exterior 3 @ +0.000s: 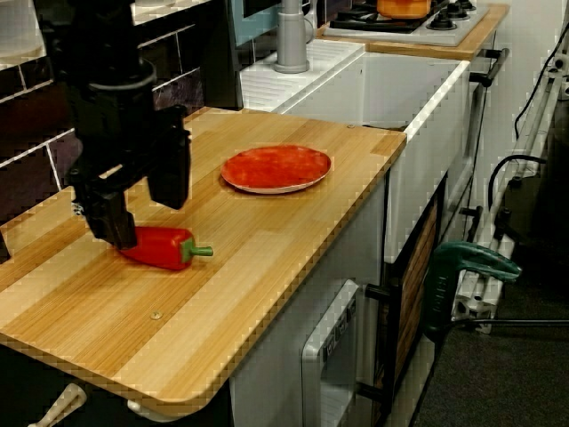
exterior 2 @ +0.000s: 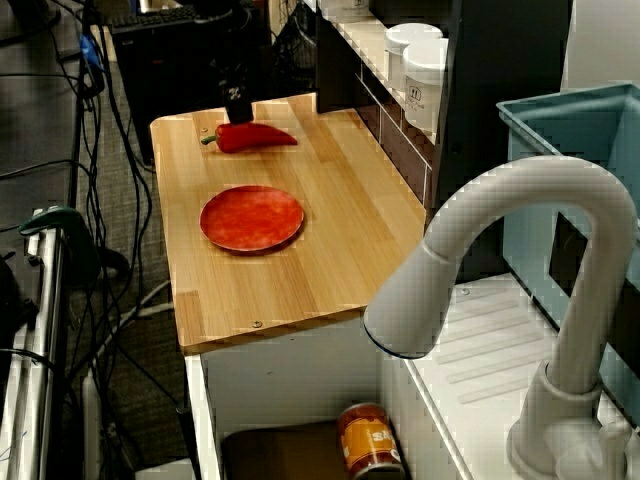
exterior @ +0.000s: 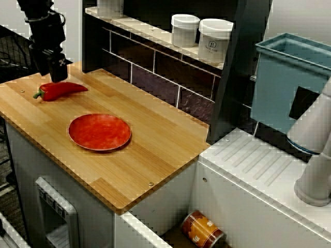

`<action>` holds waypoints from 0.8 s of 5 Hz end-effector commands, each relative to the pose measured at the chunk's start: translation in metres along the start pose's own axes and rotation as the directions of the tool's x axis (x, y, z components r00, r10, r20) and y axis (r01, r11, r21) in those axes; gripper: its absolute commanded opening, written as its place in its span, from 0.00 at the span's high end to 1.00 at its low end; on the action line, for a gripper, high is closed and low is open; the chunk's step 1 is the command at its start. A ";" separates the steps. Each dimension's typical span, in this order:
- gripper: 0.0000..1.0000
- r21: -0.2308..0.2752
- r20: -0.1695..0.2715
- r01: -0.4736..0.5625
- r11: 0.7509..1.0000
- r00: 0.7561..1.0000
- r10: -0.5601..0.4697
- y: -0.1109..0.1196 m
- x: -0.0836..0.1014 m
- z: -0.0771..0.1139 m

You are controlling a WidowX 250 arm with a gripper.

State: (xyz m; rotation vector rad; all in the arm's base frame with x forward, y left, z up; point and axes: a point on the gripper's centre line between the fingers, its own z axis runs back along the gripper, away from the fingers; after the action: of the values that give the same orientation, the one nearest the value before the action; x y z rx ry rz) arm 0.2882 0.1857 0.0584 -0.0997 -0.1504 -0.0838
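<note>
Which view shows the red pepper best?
The low side view: the red pepper is large, its green stem plain, just below the gripper. The high front view shows it smaller; the view past the faucet, smallest.

Hand [exterior 2: 238, 108] at red pepper [exterior 2: 252, 137] on wooden counter [exterior 2: 340, 200], red plate [exterior 2: 251, 218] nearby

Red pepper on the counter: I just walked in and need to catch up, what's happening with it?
A robot arm's tool is low over the red pepper, jaws open, one finger by the end away from its stem. The pepper lies flat on the wooden counter, not lifted. A red plate sits further along the counter, apart from both.
</note>
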 end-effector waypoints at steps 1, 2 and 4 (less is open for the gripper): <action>0.00 0.023 0.057 0.043 0.999 0.997 -0.044 -0.013 -0.013 0.029; 0.00 0.041 0.019 0.008 0.999 1.000 -0.009 -0.025 -0.013 0.026; 0.00 0.049 -0.006 -0.027 0.998 1.000 0.027 -0.007 -0.007 0.023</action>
State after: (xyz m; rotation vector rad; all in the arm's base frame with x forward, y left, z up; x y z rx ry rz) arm 0.2749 0.1751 0.0660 -0.0774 -0.1083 -0.0557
